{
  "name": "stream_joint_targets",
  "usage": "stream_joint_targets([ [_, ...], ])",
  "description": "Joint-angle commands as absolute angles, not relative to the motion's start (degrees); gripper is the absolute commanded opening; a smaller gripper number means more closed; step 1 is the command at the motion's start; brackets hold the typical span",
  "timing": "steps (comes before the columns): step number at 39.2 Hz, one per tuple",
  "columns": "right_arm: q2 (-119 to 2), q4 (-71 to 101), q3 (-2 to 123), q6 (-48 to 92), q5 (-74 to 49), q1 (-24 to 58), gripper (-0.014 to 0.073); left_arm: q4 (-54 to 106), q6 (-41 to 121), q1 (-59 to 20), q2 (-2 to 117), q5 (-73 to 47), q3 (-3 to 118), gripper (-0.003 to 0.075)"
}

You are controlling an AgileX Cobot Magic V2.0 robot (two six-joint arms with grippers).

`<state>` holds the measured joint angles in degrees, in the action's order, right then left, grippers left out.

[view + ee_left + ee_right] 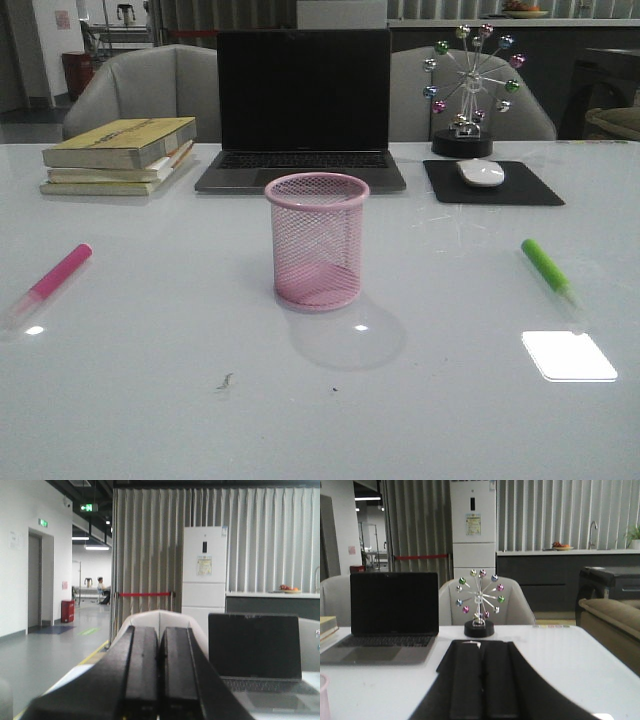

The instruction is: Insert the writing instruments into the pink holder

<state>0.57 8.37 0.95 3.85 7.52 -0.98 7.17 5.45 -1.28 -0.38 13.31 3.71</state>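
Observation:
The pink holder stands upright and empty in the middle of the white table; a sliver of its rim shows in the right wrist view. A hot pink highlighter lies flat at the left, its pale cap toward the front edge. At the right lies a bright green highlighter, cap also toward the front. Neither arm appears in the front view. My left gripper is shut with nothing between its fingers, pointing level over the table. My right gripper is also shut and empty.
A black laptop stands open behind the holder. Stacked books sit at the back left. A black mouse pad with a white mouse and a ball-wheel desk toy are at the back right. Grey chairs stand beyond the table.

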Motion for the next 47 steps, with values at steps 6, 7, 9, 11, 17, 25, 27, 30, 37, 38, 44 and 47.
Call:
stream_joint_targets([
  [6, 1.3, 8.3, 14.1, 4.0, 6.2, -0.8, 0.005, 7.1, 4.8, -1.6, -1.3, 12.1, 14.1, 0.0092],
  [7, 1.0, 8.3, 15.5, 4.0, 5.3, -0.8, 0.005, 7.1, 4.8, -1.6, -1.3, 11.9, 15.0, 0.0092],
  [9, 0.3, 8.3, 17.7, 4.0, 4.5, -0.8, 0.005, 7.1, 4.8, -1.6, -1.3, 11.9, 16.5, 0.0092],
  [11, -0.9, 8.3, 19.8, 4.0, 4.2, -0.8, 0.005, 7.1, 4.8, -1.6, -1.2, 11.9, 18.0, 0.0092],
  [17, -5.5, 8.3, 24.9, 4.0, 4.2, -0.8, 0.005, 7.1, 4.8, -1.6, 1.3, 11.8, 22.4, 0.0092],
  [25, -14.3, 8.3, 30.3, 4.0, -1.4, -0.8, 0.005, 7.0, 4.8, -1.6, 10.1, 10.8, 28.2, 0.0092],
  [27, -16.9, 8.3, 31.6, 4.0, -3.0, -0.8, 0.005, 7.0, 4.8, -1.6, 13.0, 9.6, 29.5, 0.0092],
  [30, -20.8, 8.3, 33.1, 4.0, -3.3, -0.8, 0.005, 7.0, 4.8, -1.6, 17.3, 6.8, 31.9, 0.0092],
  [37, -28.1, 8.3, 35.4, 4.0, -0.3, -0.8, 0.005, 7.0, 4.8, -1.6, 27.7, 3.7, 36.6, 0.0092],
  [38, -28.8, 8.3, 35.5, 4.0, 0.0, -0.8, 0.005, 7.0, 4.8, -1.6, 29.0, 3.7, 37.3, 0.0092],
  [44, -33.2, 8.3, 35.5, 4.0, -0.8, -0.8, 0.005, 7.0, 4.8, -1.6, 35.3, 3.6, 39.3, 0.0092],
  [47, -35.2, 8.3, 35.5, 4.0, -1.5, -0.8, 0.005, 7.0, 4.8, -1.6, 38.1, 3.0, 39.3, 0.0092],
])
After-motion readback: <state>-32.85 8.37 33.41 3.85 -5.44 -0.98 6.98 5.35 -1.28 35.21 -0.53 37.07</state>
